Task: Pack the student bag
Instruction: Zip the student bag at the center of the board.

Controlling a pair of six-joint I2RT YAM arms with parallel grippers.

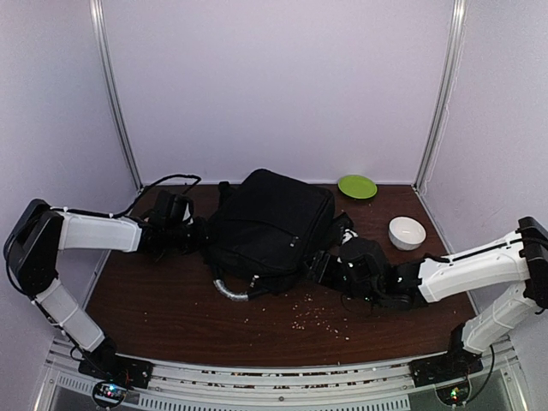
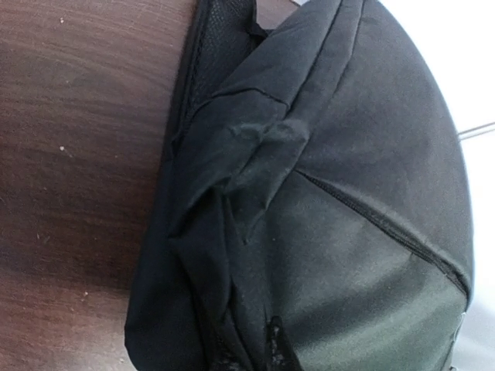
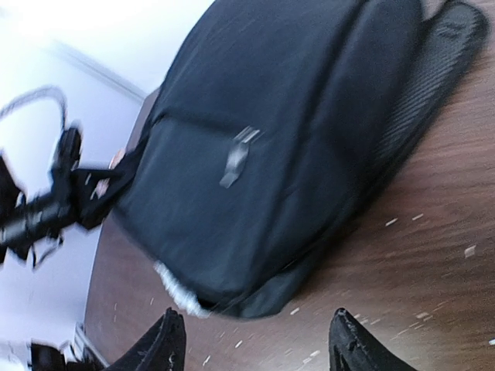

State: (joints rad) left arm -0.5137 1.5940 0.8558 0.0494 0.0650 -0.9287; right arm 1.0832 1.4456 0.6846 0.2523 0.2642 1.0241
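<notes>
The student bag (image 1: 270, 223) lies flat in the middle of the surface (image 1: 163, 300), a bit closer to the back edge. The left pincer (image 1: 199, 235) is squeezed tight at the bag's left side, and the cloth bunches up there, so I think it is pinching the bag to stop it sliding. The right pincer (image 3: 259, 348) is open with nothing in it, just off the bag's front right corner, maybe ready to look for a zip.
</notes>
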